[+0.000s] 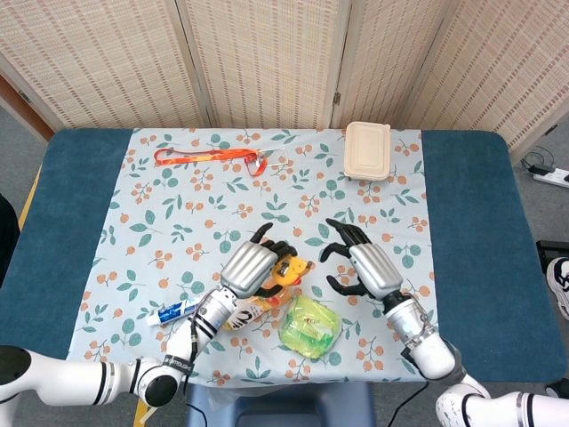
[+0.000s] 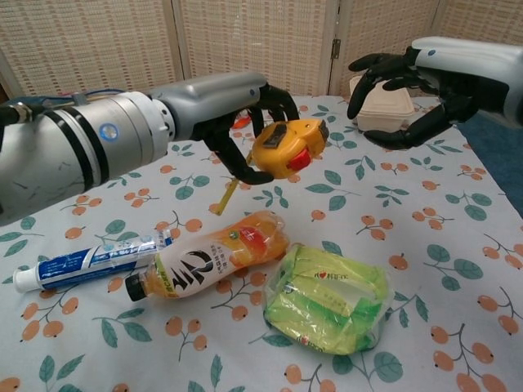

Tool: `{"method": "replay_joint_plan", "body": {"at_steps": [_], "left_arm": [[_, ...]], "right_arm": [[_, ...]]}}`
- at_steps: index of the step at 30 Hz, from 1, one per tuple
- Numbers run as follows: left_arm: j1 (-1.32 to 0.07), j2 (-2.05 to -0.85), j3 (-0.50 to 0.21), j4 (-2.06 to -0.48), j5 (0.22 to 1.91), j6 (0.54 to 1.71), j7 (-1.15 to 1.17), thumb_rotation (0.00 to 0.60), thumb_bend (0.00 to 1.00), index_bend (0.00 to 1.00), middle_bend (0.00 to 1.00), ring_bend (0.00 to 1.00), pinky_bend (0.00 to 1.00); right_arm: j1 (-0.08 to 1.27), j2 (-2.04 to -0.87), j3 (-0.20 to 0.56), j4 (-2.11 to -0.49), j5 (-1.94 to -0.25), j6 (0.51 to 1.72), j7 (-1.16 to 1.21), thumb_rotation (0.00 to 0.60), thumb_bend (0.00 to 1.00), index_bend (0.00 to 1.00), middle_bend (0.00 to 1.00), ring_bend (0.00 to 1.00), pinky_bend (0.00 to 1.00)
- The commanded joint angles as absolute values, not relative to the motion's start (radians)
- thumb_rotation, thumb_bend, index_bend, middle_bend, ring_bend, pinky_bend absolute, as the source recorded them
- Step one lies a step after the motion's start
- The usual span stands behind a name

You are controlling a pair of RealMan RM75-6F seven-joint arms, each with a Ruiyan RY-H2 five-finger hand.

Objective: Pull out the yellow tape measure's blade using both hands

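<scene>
The yellow tape measure [image 2: 286, 145] is a rounded yellow case with a red button on its front and a dark panel on top. The left hand [image 2: 245, 122] grips it, lifted above the orange juice bottle [image 2: 212, 257]. A thin yellow strip hangs below the case, probably the blade, though it is hard to tell. Just right of the tape measure, the right hand [image 2: 404, 90] hovers with fingers spread, holding nothing.

- Head view looks steeply down from above the table's [image 1: 471, 222] near edge, taking in its whole top.
- Chest view sits low and close, facing the far screen [image 2: 245, 41].
- Both share the flowered cloth [image 1: 178, 231].
</scene>
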State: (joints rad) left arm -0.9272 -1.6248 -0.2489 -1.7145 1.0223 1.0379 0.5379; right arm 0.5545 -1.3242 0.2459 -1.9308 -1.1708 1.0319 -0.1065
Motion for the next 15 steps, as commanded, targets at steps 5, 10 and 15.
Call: {"method": "replay_joint_plan", "body": {"at_steps": [5,10,15], "left_arm": [[-0.933,-1.636,-0.246,-1.726,1.016,1.055,0.552,0.600,0.34,0.54,0.49,0.40,0.05],[-0.937,-1.637,-0.246,-1.729,1.013,1.060,0.558,0.600,0.34,0.54,0.49,0.40,0.05],[-0.941,-1.639,-0.245,-1.728,1.009,1.063,0.560,0.600,0.34,0.54,0.49,0.40,0.05]], "right_arm": [[0.587,-1.353,0.254,-1.921,-1.123,1.024,-0.131,0.600,0.41,0.45,0.04,0.03,0.00],[0.600,-1.360,0.252,-1.917,-1.103,1.022,-0.137,0.600,0.41,0.47,0.05,0.03,0.00],[0.611,-1.363,0.248,-1.914,-1.086,1.016,-0.140,0.600,0.41,0.47,0.05,0.04,0.00]]}}
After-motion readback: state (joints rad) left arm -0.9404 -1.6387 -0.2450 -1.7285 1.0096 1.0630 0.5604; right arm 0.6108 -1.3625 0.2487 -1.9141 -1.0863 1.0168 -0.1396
